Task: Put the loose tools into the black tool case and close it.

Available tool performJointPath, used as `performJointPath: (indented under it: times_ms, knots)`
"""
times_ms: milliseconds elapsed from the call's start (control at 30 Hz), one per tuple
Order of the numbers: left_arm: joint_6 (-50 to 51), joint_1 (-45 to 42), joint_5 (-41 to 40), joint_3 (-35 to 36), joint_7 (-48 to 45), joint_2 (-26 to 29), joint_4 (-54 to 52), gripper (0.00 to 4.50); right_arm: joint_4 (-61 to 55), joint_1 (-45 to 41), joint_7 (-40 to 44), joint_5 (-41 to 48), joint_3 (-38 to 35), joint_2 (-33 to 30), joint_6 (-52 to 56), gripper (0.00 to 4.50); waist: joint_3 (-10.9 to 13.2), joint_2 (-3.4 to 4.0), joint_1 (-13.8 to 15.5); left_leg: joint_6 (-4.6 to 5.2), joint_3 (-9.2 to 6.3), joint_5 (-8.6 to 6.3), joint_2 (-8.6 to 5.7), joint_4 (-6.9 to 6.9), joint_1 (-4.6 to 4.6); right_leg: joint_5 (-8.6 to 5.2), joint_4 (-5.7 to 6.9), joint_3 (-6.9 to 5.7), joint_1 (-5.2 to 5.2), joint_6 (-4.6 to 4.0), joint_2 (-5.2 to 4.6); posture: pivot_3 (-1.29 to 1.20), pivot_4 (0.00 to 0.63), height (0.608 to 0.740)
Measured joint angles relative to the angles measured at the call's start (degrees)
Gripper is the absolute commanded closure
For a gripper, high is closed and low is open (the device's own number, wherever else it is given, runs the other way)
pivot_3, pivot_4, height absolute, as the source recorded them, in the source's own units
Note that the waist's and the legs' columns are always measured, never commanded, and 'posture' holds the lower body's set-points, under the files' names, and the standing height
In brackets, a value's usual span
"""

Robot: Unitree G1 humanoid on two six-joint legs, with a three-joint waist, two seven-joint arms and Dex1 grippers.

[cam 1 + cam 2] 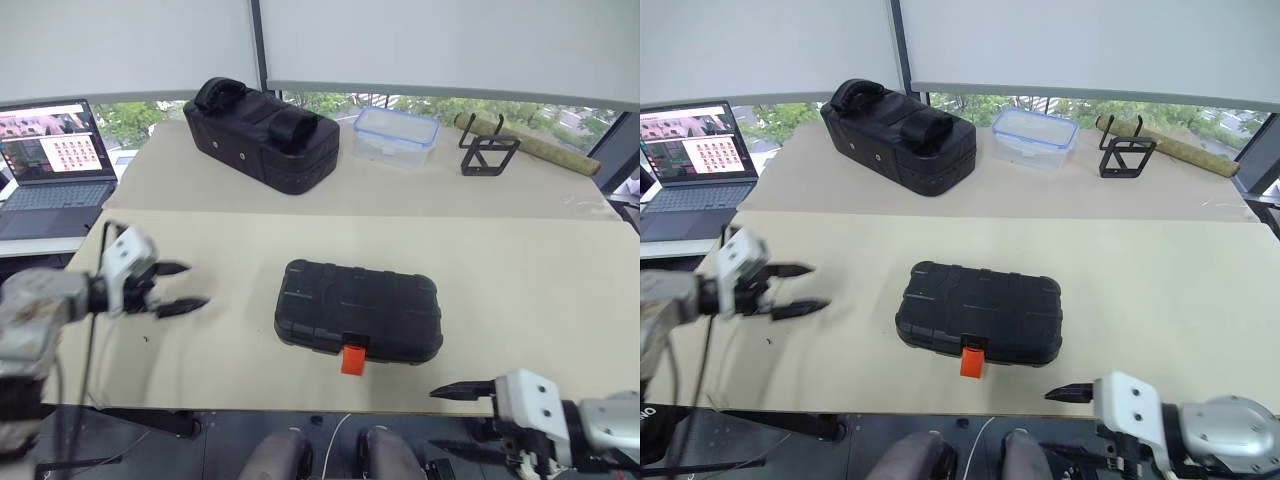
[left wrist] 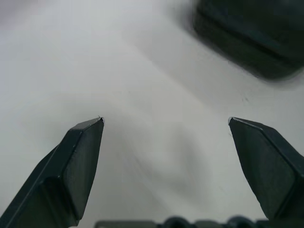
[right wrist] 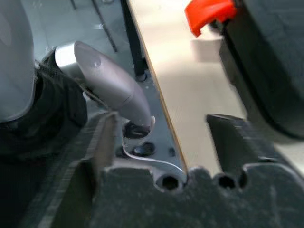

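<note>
Step in hand: the black tool case (image 1: 358, 311) lies flat with its lid down on the table (image 1: 520, 280), and no loose tools are to be seen on the table; by this the packing and closing appear done, and the arms stand clear of the case.
Case position: middle of the near table, long side toward the robot, with the orange latch (image 1: 353, 359) on its near edge (whether the latch is snapped home cannot be told).
Left tool (image 1: 172, 288): both black fingers spread wide, nothing between them, over bare table well to the left of the case.
Right tool (image 1: 462, 420): at the near table edge, right of the latch, apart from the case; the right wrist view shows its two fingers parted and empty.
Next move: the two tools close in to grip the case, one at each end.
Surface: pale beige table top, matte and bare around the case.
Far table: bulky black padded bag (image 1: 265, 134), clear lidded plastic box (image 1: 396, 136), black wire stand (image 1: 487, 151), rolled mat (image 1: 530, 146).
Room: open laptop (image 1: 48, 160) at far left; white roller blinds over windows with greenery outside.
</note>
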Motion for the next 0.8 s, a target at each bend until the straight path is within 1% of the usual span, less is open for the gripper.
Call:
performJointPath:
  times_ms: [67,133,167,200,300,333,400,500,600,667,800]
  knots:
    - [-3.55,-5.66,2.78,-4.59,-0.29,-4.37,4.10,1.82,1.03,-3.46,-0.71,-1.66,3.00,-0.07,0.03,3.14,-0.01,-0.04,-0.28,0.04,0.01,-0.01,-0.14,0.00,-0.25,0.00,0.06,0.00,-0.07,0.05,-0.15,0.00,0.150,0.722]
    - [-7.79,-11.36,6.31,-8.71,-0.99,-8.72,10.59,2.53,2.59,-6.55,-1.17,-3.94,6.15,-0.21,0.04,3.83,-0.06,-0.09,-0.88,0.17,0.03,0.05,-0.14,0.06,-0.65,-0.01,0.11,-0.02,-0.58,0.06,-0.19,0.00,0.150,0.722]
    - [-8.83,-12.68,7.11,-9.69,-1.00,-10.08,11.80,2.84,3.00,-7.47,-1.21,-4.66,7.30,-0.24,0.04,4.09,-0.07,-0.12,-1.18,0.50,0.03,0.23,-0.15,0.14,-1.00,-0.01,0.12,-0.06,-0.87,0.06,-0.17,0.00,0.150,0.722]
    - [-11.15,-14.54,8.50,-11.18,-1.14,-12.05,14.76,3.26,3.97,-8.87,-1.40,-6.15,8.95,-0.26,-0.06,4.49,-0.07,-0.12,-1.48,0.53,0.04,0.26,-0.15,0.14,-1.13,-0.01,0.18,-0.06,-1.01,0.05,-0.23,0.00,0.150,0.722]
    - [-15.88,-17.61,10.81,-13.54,-1.51,-15.55,20.26,4.30,6.19,-12.79,-2.41,-8.99,12.02,0.33,-0.20,4.50,-0.05,-0.16,-2.32,0.52,0.03,0.26,-0.15,0.11,-1.20,-0.03,0.10,-0.21,-1.10,0.01,-0.38,0.00,0.150,0.722]
    - [-17.30,-18.41,11.71,-14.09,-1.73,-16.48,21.75,4.41,7.10,-14.88,-3.41,-9.78,13.06,1.45,-0.06,4.50,-0.04,-0.17,-2.54,0.52,0.03,0.26,-0.15,0.12,-1.22,-0.04,0.06,-0.21,-1.10,0.00,-0.40,0.00,0.150,0.722]
    - [-19.78,-19.84,13.58,-15.55,-2.20,-17.77,24.13,4.41,8.71,-19.13,-4.79,-10.80,15.03,3.40,0.76,4.50,-0.02,-0.20,-2.67,0.52,0.04,0.25,-0.16,0.15,-1.22,-0.04,0.07,-0.20,-1.09,0.00,-0.48,0.00,0.150,0.722]
    - [-21.11,-20.65,15.15,-16.62,-5.04,-16.66,24.93,4.41,12.00,-23.65,-6.54,-13.09,16.90,4.77,1.10,4.50,-0.01,-0.21,-2.72,0.53,0.04,0.25,-0.16,0.16,-1.23,-0.04,0.12,-0.16,-1.09,0.00,-0.50,0.00,0.150,0.722]
    - [-18.02,-18.67,13.65,-16.93,-12.84,-12.93,20.14,4.41,18.24,-30.22,-11.26,-16.11,16.92,6.99,4.23,4.50,0.00,-0.20,-3.01,0.56,0.10,0.25,-0.19,0.19,-1.35,-0.04,0.26,-0.11,-1.33,0.00,-0.50,0.00,0.150,0.722]
    - [-15.64,-16.69,11.95,-17.17,-17.08,-11.82,15.48,4.41,20.65,-32.98,-13.13,-16.30,15.49,7.45,6.00,4.50,-0.02,-0.17,-2.79,0.55,0.10,0.26,-0.19,0.22,-1.73,-0.04,0.37,-0.12,-1.74,-0.01,-0.50,0.00,0.150,0.722]
    - [-9.96,-16.03,9.23,-15.82,-17.93,-11.83,11.26,4.41,20.79,-32.79,-12.20,-13.39,12.35,7.18,7.78,4.50,-0.01,-0.16,-2.05,0.52,-0.15,0.28,-0.19,0.46,-2.09,-0.04,0.37,-0.28,-1.92,-0.03,-0.34,0.00,0.150,0.722]
